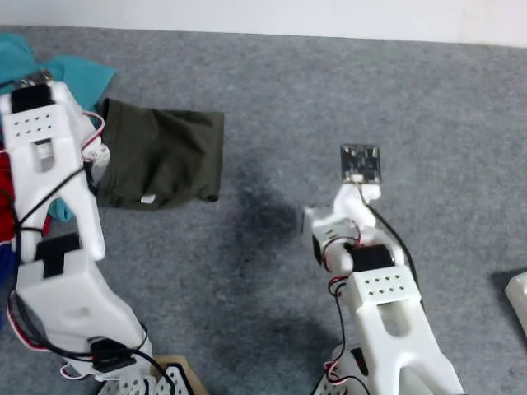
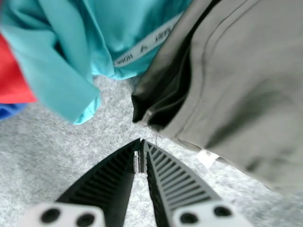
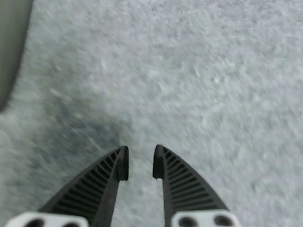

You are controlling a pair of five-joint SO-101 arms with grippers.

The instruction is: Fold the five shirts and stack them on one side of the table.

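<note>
A folded olive-green shirt (image 1: 165, 152) lies on the grey carpeted table at the left. Its folded corner (image 2: 156, 106) sits just ahead of my left gripper (image 2: 141, 149), whose fingers are shut with nothing between them. A teal shirt (image 2: 71, 47) is bunched beside the olive one, with red cloth (image 2: 12, 75) and blue cloth (image 2: 9, 109) at its edge. In the high view the left arm (image 1: 49, 164) stands over the pile at the left edge. My right gripper (image 3: 140, 163) hovers over bare carpet mid-table, fingers slightly apart and holding nothing.
The teal shirt (image 1: 70, 74) lies at the table's far-left corner, red cloth (image 1: 5, 189) under the left arm. The right arm (image 1: 362, 247) stands mid-table. A white object (image 1: 517, 298) shows at the right edge. The olive shirt's edge (image 3: 12, 47) lies off to one side of the right gripper.
</note>
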